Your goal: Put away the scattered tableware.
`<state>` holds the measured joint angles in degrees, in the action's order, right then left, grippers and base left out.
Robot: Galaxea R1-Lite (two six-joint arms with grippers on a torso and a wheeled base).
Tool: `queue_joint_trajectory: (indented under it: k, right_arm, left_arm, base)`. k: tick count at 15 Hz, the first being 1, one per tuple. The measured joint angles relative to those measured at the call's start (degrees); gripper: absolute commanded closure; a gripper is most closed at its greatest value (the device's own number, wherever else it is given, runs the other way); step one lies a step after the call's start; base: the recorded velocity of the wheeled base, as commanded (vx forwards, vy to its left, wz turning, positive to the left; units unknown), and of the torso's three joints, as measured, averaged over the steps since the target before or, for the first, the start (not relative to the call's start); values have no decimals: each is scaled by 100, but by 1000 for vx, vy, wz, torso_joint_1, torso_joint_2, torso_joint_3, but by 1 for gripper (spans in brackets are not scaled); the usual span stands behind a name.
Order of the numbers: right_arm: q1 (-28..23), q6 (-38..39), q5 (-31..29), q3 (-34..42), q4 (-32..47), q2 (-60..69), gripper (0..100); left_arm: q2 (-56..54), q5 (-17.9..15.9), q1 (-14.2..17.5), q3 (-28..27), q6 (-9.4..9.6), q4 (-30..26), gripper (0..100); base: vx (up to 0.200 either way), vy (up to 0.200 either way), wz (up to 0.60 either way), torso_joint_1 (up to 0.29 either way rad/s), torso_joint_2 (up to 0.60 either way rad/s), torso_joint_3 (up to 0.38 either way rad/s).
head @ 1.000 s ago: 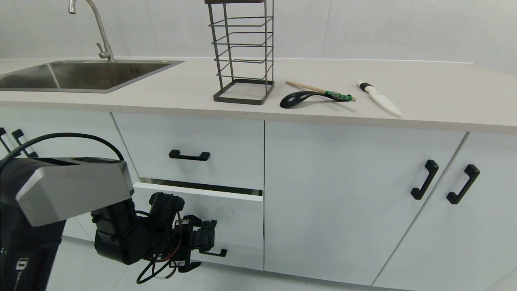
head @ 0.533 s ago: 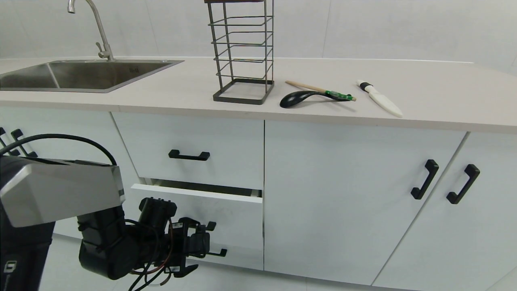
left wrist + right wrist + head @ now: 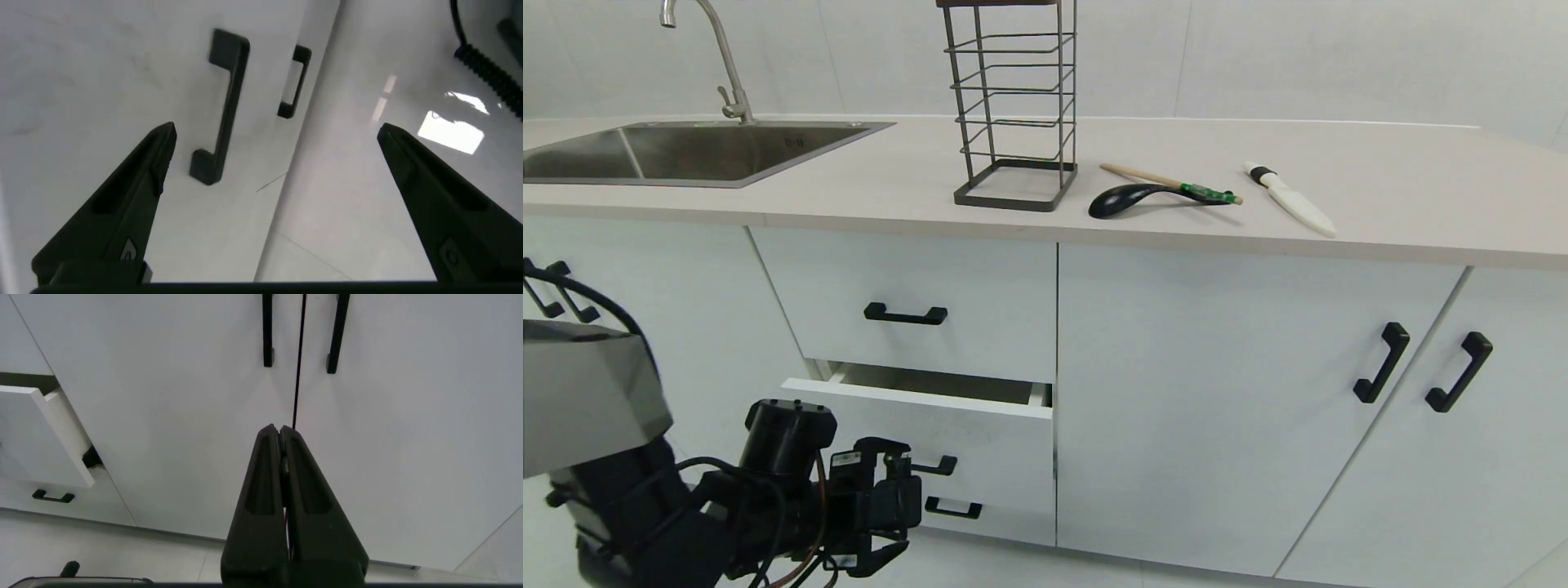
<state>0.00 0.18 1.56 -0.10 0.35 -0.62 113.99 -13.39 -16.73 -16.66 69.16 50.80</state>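
Glossy black spoon (image 3: 1123, 198), green-banded wooden stick (image 3: 1145, 175), perhaps chopsticks, and white, black-collared knife (image 3: 1294, 200) lie on the counter (image 3: 1388, 175). Left gripper (image 3: 276, 135) gapes empty; right gripper (image 3: 282, 434) is clenched.

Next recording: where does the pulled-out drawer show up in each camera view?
Head view: drawer, lower left, under the closed drawer.
Left wrist view: drawer front and its handle, ahead of the open left gripper.
Right wrist view: drawer corner jutting from the cabinet, beyond the shut right gripper.
Shared landmark: the lower handle just below the drawer.
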Motion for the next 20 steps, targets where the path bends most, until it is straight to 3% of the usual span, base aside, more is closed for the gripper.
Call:
queue_joint_trajectory:
  k: [3, 5, 10, 12, 18, 20]
  right_arm:
    - [0, 0, 0, 0, -2, 0, 100]
    - [0, 0, -1, 0, -2, 0, 100]
    - [0, 0, 0, 0, 0, 0, 100]
    - [0, 0, 0, 0, -2, 0, 100]
    - [0, 0, -1, 0, -2, 0, 100]
    - [0, 0, 0, 0, -2, 0, 100]
  left_arm:
    - [-1074, 37, -397, 411, -858, -173, 0]
    - [-1647, 67, -505, 322, -1078, -811, 0]
    - [-1791, 178, -533, -979, -1095, -1913, 0]
    - [-1476, 195, -533, -1384, -1084, -2002, 0]
    - [-521, 316, -502, -1894, -1034, -1965, 0]
    - [-265, 346, -413, -2122, -827, -1960, 0]
  base:
    - [0, 0, 0, 0, 0, 0]
    - [0, 0, 0, 0, 0, 0]
    - [0, 0, 0, 0, 0, 0]
    - [0, 0, 0, 0, 0, 0]
    - [0, 0, 0, 0, 0, 0]
    - [0, 0, 0, 0, 0, 0]
